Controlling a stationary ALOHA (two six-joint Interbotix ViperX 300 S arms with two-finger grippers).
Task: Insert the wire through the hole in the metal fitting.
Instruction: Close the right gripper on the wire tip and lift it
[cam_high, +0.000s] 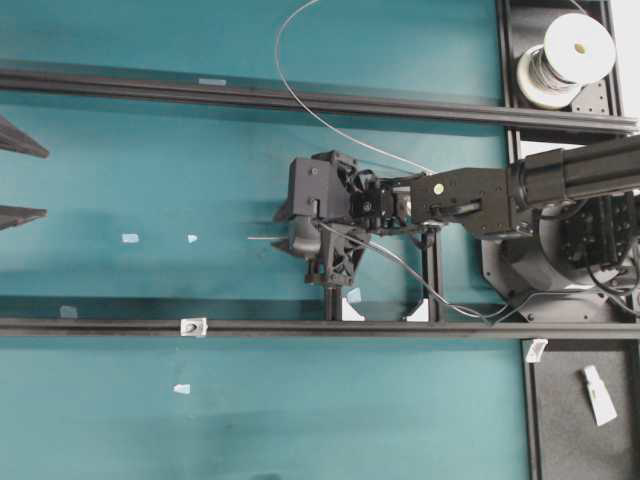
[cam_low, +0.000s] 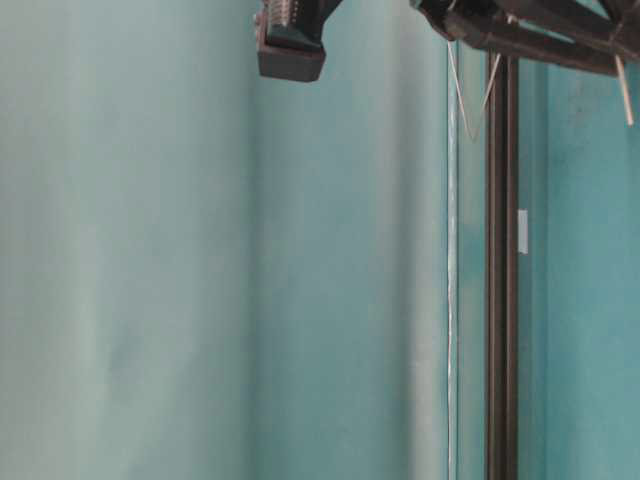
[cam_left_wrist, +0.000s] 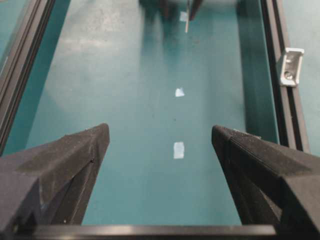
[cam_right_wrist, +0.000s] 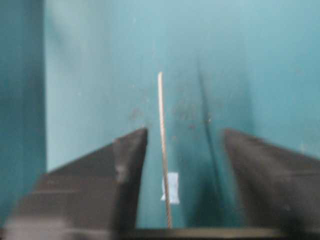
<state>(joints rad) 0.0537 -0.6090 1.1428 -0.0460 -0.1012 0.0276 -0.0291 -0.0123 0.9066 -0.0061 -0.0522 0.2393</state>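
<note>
Jaws: left gripper (cam_left_wrist: 160, 165) spread wide; right gripper (cam_right_wrist: 184, 165) spread, wire (cam_right_wrist: 162, 150) between, untouched. Wire thin, silvery, straight-tipped. Fitting (cam_left_wrist: 291, 66) on rail (cam_left_wrist: 280, 80).

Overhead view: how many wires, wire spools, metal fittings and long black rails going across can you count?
wire: 1
wire spool: 1
metal fitting: 1
long black rails: 2
Total: 5

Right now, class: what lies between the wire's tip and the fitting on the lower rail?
In the overhead view, only bare teal table separates the wire tip from the fitting.
</note>
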